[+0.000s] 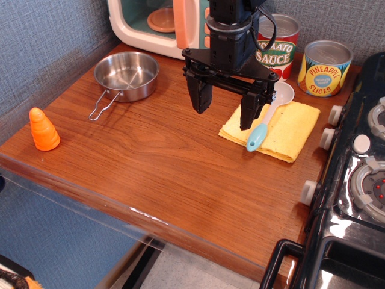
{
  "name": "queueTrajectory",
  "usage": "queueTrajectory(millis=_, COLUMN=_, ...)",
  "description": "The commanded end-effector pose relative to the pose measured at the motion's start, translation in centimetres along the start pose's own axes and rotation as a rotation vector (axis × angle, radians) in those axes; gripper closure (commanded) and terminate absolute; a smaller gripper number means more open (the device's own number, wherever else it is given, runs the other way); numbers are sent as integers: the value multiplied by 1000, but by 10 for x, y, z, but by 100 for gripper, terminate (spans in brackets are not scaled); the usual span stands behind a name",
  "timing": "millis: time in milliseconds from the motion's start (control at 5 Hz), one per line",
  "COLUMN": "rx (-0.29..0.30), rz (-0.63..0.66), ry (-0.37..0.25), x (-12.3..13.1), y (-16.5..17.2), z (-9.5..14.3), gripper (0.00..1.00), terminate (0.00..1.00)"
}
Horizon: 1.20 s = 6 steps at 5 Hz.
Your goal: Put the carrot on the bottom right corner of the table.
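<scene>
The carrot (44, 129) is seen upright at the left edge of the frame, on the desk (162, 168), close to the desk's front edge and apart from everything else. A steel pan (127, 74) is placed up and to the right of it, its wire handle pointed down-left toward the carrot. The claw (224, 111) is held in the upper middle of the frame, above the desk, with its two black fingers (200, 95) spread wide and nothing gripped between them. Just right of the claw, a yellow cloth (293, 129) is laid flat, and a spoon (269, 116) with a blue handle is rested on it. Two cans (325, 68) are stood behind the cloth. A toy microwave (157, 23) is set at the top, and a black stove (355, 180) fills the right edge.
</scene>
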<state>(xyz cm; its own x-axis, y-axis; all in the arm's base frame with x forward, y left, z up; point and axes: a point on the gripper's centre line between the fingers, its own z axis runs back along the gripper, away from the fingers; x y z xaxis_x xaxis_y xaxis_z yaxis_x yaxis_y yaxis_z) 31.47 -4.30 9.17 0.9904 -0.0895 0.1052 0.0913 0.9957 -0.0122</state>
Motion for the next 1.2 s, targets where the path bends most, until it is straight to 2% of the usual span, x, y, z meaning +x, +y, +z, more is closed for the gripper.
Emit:
queueTrajectory(millis=0, rx=0, rz=0, ry=0, x=0, y=0, z=0, gripper=0, terminate=0)
queueTrajectory(millis=200, rx=-6, rz=56, ry=-9, x=-11, y=21, z=5, gripper=0, terminate=0)
queueTrajectory(millis=400, rx=22, rz=91, ry=-20, x=-30, y=46, z=11, gripper=0, terminate=0)
queueTrajectory(millis=600, rx=66, rz=147, ry=-36, x=-66, y=81, z=20, gripper=0, terminate=0)
queueTrajectory(millis=800, rx=97, rz=223, ry=-15, x=-97, y=113, z=18, gripper=0, terminate=0)
queueTrajectory(millis=1000, rx=103, rz=307, ry=-27, x=-117, y=141, z=23, gripper=0, terminate=0)
